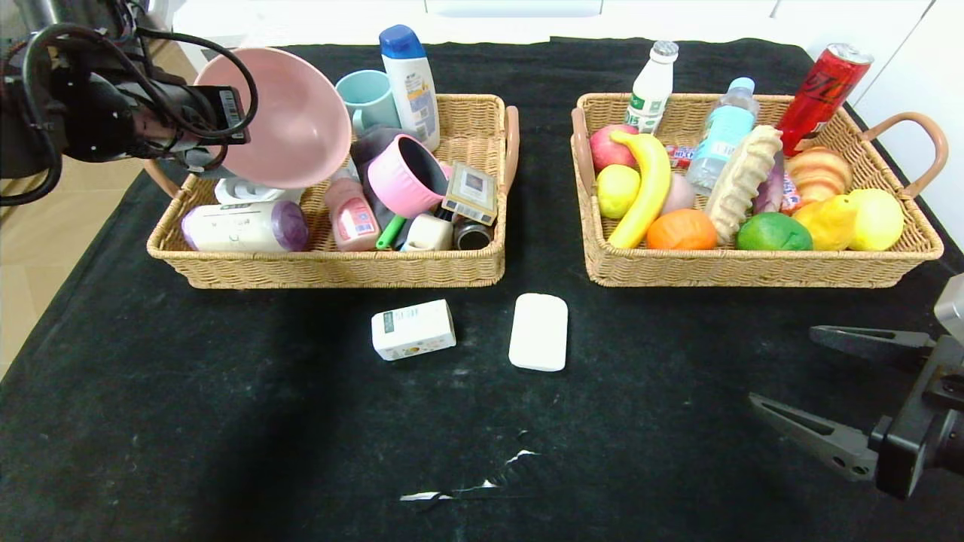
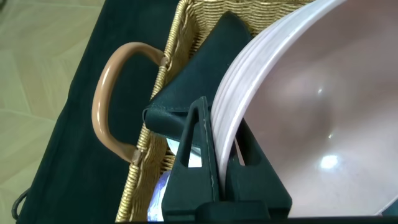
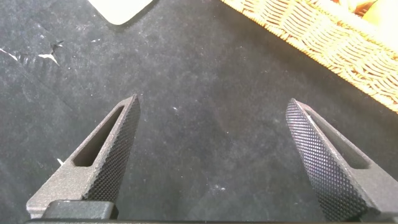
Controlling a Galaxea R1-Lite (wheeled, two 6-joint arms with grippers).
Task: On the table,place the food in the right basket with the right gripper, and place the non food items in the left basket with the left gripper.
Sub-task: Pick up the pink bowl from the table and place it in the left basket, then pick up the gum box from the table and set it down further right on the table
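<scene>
1. Upper left of the head view: left gripper clamped on the rim of the pink bowl, fingers pinching the rim from both sides; bowl tipped on edge, mouth facing the lower right, over the left basket.
2. Inside that basket, lying flat: grey roll, long axis left to right, purple end to the right; pink bottle beside it, cap half hidden behind the bowl.
3. Centre, on the table: small white box, long axis nearly left to right; plain white bar just beside it, long axis up and down.
4. Upper right: right basket, crowded with fruit; orange fruit at its near wall.
5. Lower right: right gripper spread wide, holding nothing, pointing left, arm cut off by the frame edge.
</scene>
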